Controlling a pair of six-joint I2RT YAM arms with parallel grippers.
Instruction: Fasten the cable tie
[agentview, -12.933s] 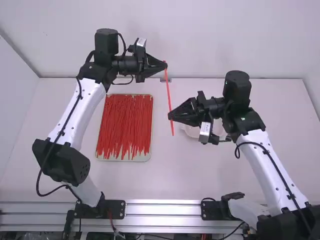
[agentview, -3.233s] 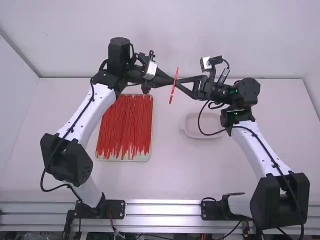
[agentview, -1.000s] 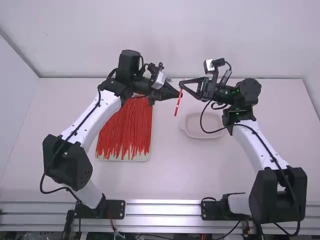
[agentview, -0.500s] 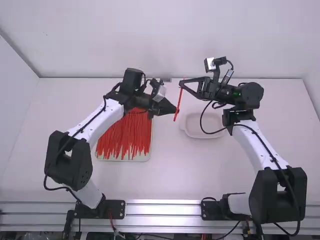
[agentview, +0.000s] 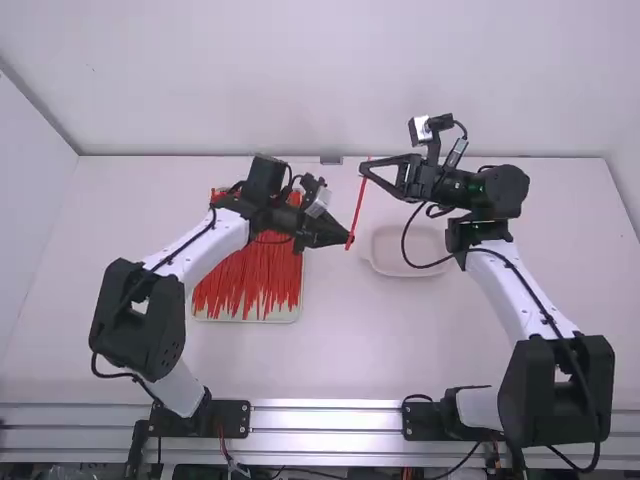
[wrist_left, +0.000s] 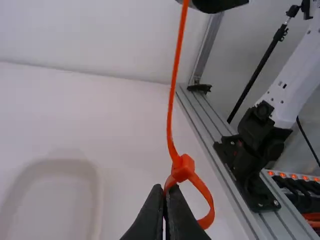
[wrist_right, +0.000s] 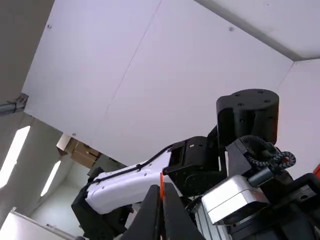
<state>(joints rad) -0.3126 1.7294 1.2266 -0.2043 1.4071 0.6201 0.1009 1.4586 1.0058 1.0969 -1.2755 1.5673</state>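
In the high view a white dish (agentview: 400, 264) sits right of centre on the white table (agentview: 330, 340). Left of centre a tray (agentview: 248, 318) holds a thick spread of red ties (agentview: 250, 270). Over the gap between them the cable tie (agentview: 357, 205) stands almost upright. The right gripper (agentview: 364, 169) pinches its top end and the left gripper (agentview: 345, 242) its bottom.

In the left wrist view the dish lies below. The fingers (wrist_left: 152, 216) are clenched on the tie just under its head, a small loop beside them.

In the right wrist view the fingers (wrist_right: 150, 215) are clamped on a red sliver, with the left arm (wrist_right: 200, 165) beyond.
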